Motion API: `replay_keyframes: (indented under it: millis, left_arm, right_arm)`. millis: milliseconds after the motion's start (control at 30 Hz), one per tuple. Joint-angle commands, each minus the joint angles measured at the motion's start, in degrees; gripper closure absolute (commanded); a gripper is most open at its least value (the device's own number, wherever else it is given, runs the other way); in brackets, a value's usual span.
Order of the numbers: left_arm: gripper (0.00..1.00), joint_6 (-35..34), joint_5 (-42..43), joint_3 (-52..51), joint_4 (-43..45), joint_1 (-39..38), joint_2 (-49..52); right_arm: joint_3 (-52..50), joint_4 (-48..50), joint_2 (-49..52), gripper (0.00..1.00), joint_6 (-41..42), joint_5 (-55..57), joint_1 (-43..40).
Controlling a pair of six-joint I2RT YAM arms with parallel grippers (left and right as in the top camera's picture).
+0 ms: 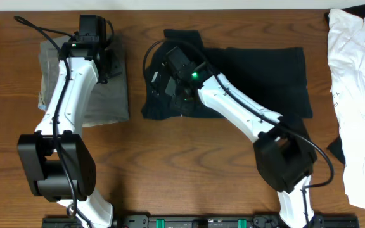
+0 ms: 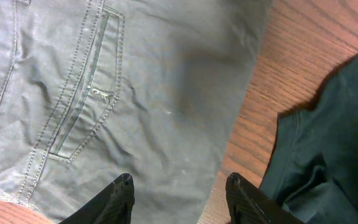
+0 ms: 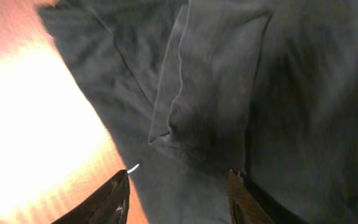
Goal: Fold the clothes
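both fingers of the right gripper [image 3: 179, 196] are standing apart, gripping nothing, just over the black t-shirt [image 1: 265, 73], which is lying on the table [image 1: 170, 164], rumpled and partly folded. the left gripper [image 2: 179, 199], likewise parted and empty, is hanging over grey-green trousers [image 2: 104, 93].

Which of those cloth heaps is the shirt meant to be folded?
Look at the middle of the wooden table, between the two other garments. The black T-shirt lies there, partly under one robot arm. It is plain black, while the trousers beside it are grey-green and the crumpled garment at the edge is white.
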Motion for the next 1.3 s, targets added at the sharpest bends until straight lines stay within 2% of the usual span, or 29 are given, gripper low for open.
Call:
replay_keyframes:
  millis: [0,100,200,267,333,433,600,933,1000,1133,1267]
  left_arm:
    - [0.50,-0.74,-0.72,-0.02,-0.20,1.27,0.94]
    - [0.50,-1.64,-0.09,-0.37,-0.24,1.86,1.14]
    - [0.55,-1.11,7.72,-1.18,-0.24,1.77,1.25]
    - [0.56,1.38,12.37,-1.70,-0.26,1.29,1.29]
    - [0.56,2.36,12.37,-1.88,-0.83,0.85,1.29]
    - [0.55,2.29,12.37,-1.97,-1.09,0.94,1.29]
    - [0.55,2.29,12.37,-1.97,-1.01,1.05,1.29]
    - [0.55,2.32,11.78,-1.97,-1.03,1.05,1.29]
    - [0.55,2.32,11.78,-1.97,-1.03,1.05,1.29]
    - [0.55,2.32,11.78,-1.97,-1.03,1.05,1.29]
    - [0.55,2.29,11.78,-1.97,-1.03,1.05,1.29]
  right_arm:
    - [-0.70,0.66,3.04,0.49,-1.18,2.84,0.39]
    - [-0.70,1.36,3.54,0.55,-0.63,2.93,0.26]
    - [-0.66,2.34,3.43,0.59,2.82,2.91,-0.33]
    - [-0.59,2.67,3.08,0.56,5.38,1.62,-1.20]
    - [-0.59,1.75,2.97,0.48,5.03,-0.59,-1.84]
    - [-0.61,-1.64,3.02,0.39,0.13,-1.90,-2.01]
    - [-0.61,-2.84,3.02,0.40,-1.68,-1.95,-1.16]
    - [-0.72,2.32,5.75,0.46,-1.60,-1.99,-0.68]
    - [-0.72,2.67,6.16,0.49,-0.87,-1.99,-0.63]
    - [-0.72,4.00,6.88,0.59,0.85,-2.01,-0.61]
    - [-0.72,4.90,7.82,0.60,1.68,-2.03,-0.59]
